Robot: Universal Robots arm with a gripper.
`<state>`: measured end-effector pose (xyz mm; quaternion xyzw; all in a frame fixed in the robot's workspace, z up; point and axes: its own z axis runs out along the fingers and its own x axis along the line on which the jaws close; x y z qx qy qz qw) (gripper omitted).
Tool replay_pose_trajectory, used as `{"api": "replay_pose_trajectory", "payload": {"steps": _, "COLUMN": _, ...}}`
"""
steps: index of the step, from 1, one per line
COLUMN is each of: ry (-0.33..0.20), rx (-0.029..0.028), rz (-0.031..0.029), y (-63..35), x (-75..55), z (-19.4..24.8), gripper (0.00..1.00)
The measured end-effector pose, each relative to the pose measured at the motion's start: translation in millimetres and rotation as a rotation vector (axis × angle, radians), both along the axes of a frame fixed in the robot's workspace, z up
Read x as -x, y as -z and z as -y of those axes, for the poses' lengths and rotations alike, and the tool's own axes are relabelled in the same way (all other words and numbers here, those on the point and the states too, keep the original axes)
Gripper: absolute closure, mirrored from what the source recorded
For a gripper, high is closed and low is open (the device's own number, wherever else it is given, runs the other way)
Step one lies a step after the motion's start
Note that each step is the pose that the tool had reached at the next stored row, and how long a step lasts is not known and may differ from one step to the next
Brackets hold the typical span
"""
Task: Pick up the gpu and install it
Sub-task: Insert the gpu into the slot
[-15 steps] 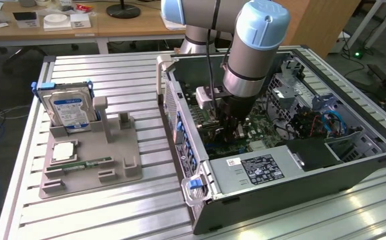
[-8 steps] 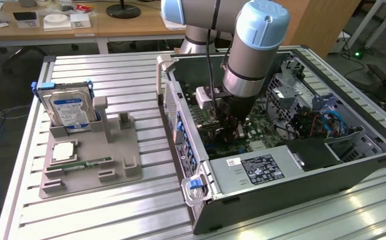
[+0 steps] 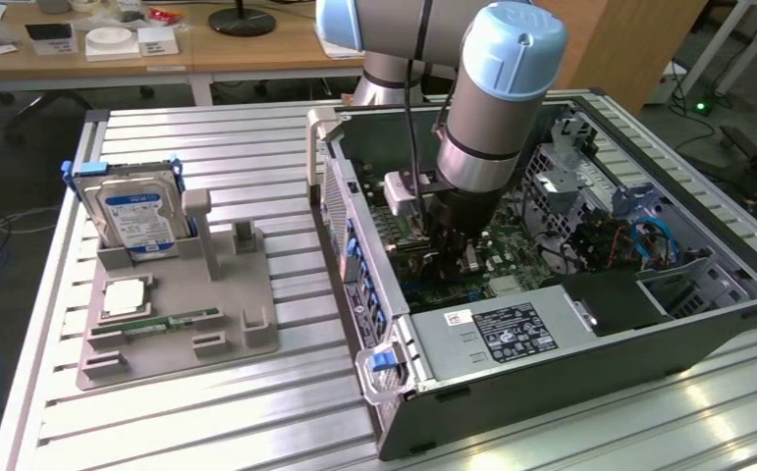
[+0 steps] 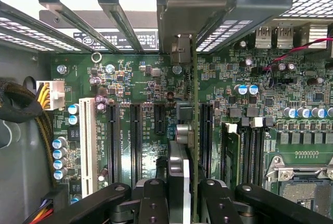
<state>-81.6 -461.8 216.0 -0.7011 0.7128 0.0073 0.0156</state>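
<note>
The gpu shows edge-on in the wrist view as a thin card standing upright over the green motherboard. Its grey metal end bracket reaches toward the case's rear slot bars. My gripper is shut on the card, with one black finger on each side of it. The card stands between two black expansion slots, and I cannot tell whether its lower edge touches the board. In the exterior view my gripper is down inside the open computer case.
On the exterior view's left, a grey holder carries a blue-labelled hard drive and a green RAM stick. Inside the case are a white slot, RAM slots, cable bundles and a power supply.
</note>
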Motion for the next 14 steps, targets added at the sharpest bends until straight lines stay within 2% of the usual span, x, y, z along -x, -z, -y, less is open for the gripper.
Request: {"api": "replay_pose_trajectory", "payload": {"steps": 14, "ry": 0.000, "rx": 0.0001, "rz": -0.0001, "y": 1.7, "x": 0.0, "z": 0.0, "gripper": 0.72}}
